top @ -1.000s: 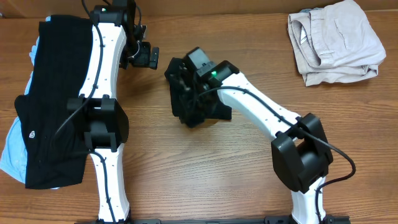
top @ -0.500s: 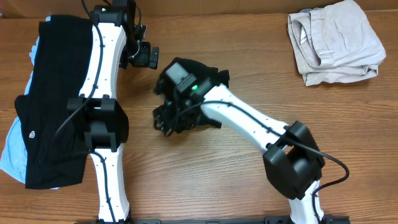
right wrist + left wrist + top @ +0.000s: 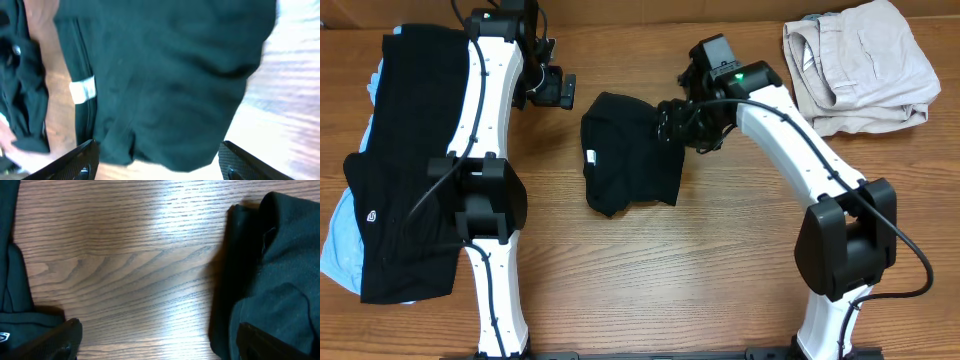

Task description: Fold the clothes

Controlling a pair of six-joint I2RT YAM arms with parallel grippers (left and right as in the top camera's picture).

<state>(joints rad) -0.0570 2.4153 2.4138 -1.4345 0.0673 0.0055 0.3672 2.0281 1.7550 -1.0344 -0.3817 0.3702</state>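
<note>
Now, black T-shirt (image 3: pixel 625 170): lies in a loose, roughly squared bundle at mid-table, between the two arms, with its white tag (image 3: pixel 590 155) facing up near the left edge. A second ago it was bunched under the right arm. Half a second ago that arm reached across to its left side. It now lies uncovered and flatter.
Right gripper (image 3: pixel 672 125): has swung from the bundle's left side to its upper right edge. In the wrist view its fingers (image 3: pixel 85 160) stand wide apart with cloth spread beyond them and nothing pinched.
Left gripper (image 3: pixel 558 92): unmoved, just beside the shirt's upper left corner; fingers (image 3: pixel 60 342) spread wide and empty.
Meaning for the task: a fold looks just finished and let go. The edges are uneven, so I judge that tidying or one more fold remains.
Other clothes: a stack of black shirts (image 3: pixel 405 150) over a pale blue shirt (image 3: pixel 338 250) at far left; beige trousers (image 3: pixel 855 65) folded at far right, well apart.
Table (image 3: pixel 620 290): wood-grain surface under everything.
</note>
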